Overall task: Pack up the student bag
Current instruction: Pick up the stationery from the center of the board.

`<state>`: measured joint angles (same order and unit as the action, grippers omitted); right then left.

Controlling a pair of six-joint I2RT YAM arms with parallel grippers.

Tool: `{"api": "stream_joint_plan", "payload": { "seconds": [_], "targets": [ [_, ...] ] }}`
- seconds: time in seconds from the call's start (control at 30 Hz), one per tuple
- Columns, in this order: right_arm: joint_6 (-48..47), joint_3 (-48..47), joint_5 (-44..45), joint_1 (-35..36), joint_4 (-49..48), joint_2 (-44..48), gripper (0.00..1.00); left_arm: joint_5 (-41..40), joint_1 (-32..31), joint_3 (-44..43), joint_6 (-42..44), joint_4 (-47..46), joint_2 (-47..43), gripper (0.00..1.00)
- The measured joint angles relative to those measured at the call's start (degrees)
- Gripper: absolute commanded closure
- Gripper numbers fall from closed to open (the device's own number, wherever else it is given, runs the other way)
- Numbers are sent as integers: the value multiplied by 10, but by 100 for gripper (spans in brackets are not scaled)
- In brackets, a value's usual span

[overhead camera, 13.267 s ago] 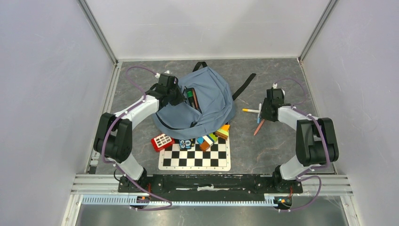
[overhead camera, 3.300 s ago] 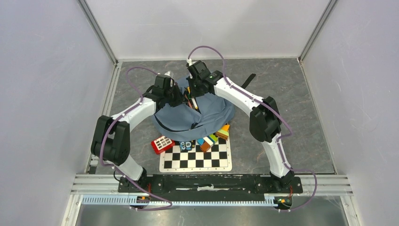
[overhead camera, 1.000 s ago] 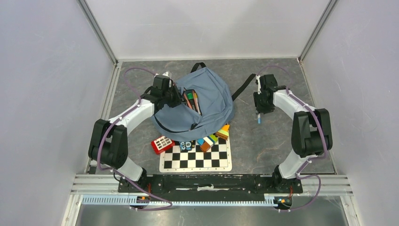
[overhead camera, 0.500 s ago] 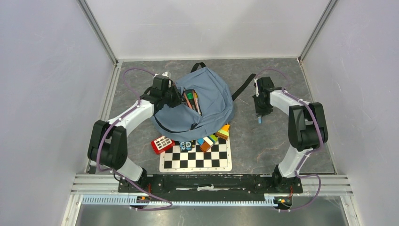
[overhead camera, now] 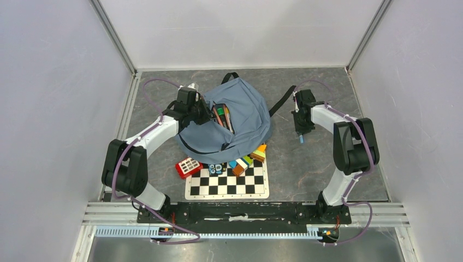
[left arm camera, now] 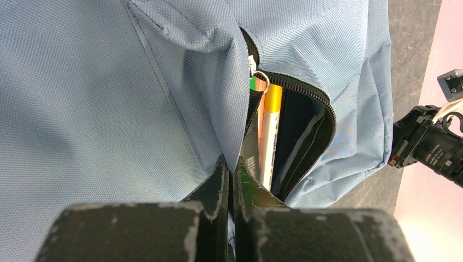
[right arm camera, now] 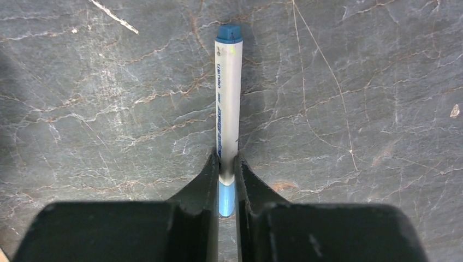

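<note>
- At centre of the top view: student bag [overhead camera: 248, 109] is lying slumped, with its pocket gaping
- Left gripper [left arm camera: 231, 164] is pinching the bag's fabric beside the zipper trim [left arm camera: 322, 117], jaws nearly together
- Right gripper [right arm camera: 227, 158] is clamping a blue-capped pen [right arm camera: 227, 93], right of the bag
- Handling: limp, light cloth is likely sagging unless held at the stiffer trim

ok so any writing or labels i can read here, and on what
No text reads clearly.
white pen with a blue cap, held in the right claw: grey and blue barrel print, too blurred.
white marker inside the dusty-blue fabric backpack: tiny marks, unreadable.
red calculator: keys too small.
</note>
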<state>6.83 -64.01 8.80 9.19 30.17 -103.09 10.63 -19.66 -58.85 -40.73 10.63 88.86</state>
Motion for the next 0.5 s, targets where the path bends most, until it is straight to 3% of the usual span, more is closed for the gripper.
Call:
{"api": "stream_joint_plan", "payload": {
  "seconds": [0.13,0.5],
  "targets": [
    [0,3,3,1,-2,3,100,0,0,0,0,0,0,98],
    [3,43,-49,11,38,92,100,0,0,0,0,-1,0,98]
  ]
}}
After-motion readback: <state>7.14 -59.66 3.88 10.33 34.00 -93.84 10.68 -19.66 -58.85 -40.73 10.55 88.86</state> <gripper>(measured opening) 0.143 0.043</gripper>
